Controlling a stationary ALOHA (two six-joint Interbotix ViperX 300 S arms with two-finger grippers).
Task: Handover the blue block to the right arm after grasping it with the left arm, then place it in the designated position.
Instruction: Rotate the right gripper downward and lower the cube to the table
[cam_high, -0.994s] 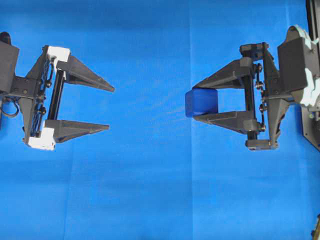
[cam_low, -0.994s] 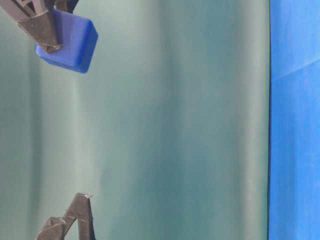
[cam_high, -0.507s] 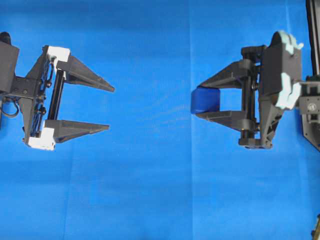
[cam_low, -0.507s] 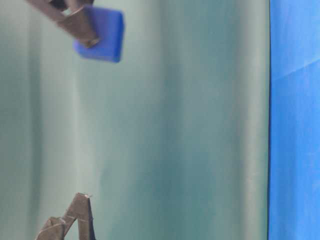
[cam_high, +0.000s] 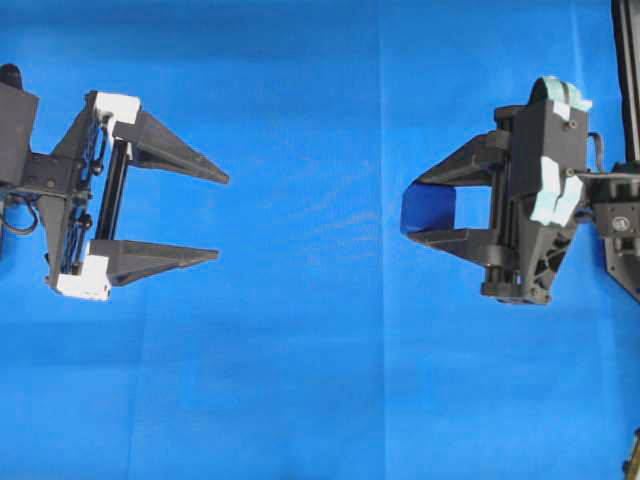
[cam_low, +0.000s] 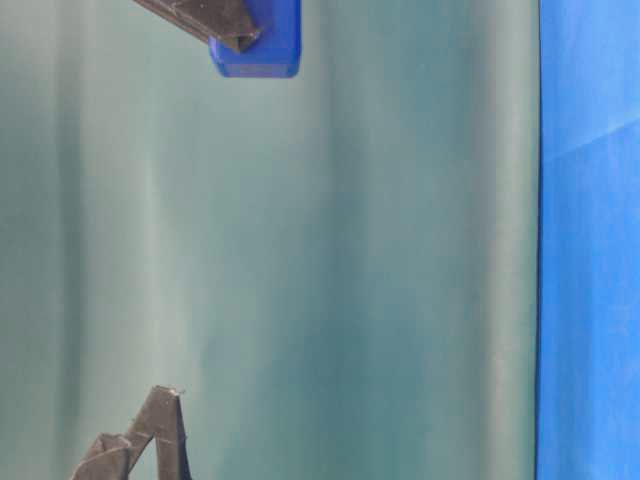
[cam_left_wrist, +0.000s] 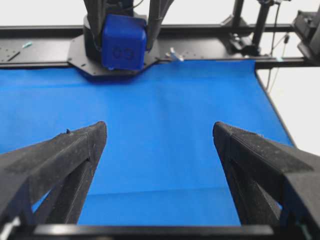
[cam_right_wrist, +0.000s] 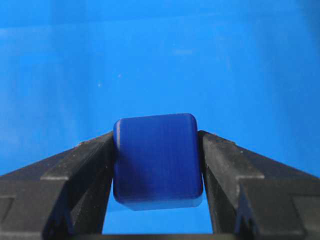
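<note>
Spreading its 2 tapered fingers (cam_high: 170, 150) as wide as they go, the left gripper (cam_high: 220, 217) with white end pieces sits at the left of the overhead view, holding and touching nothing, above the blue cloth (cam_high: 300, 380). Well apart to the right, the right gripper (cam_high: 412, 211) has its 2 fingers (cam_right_wrist: 85, 165) closed partway onto the blue block (cam_right_wrist: 157, 160), pressing its 2 opposite sides at the tips. Lifted clear of the cloth, the block faces the left gripper across the bare middle.
</note>
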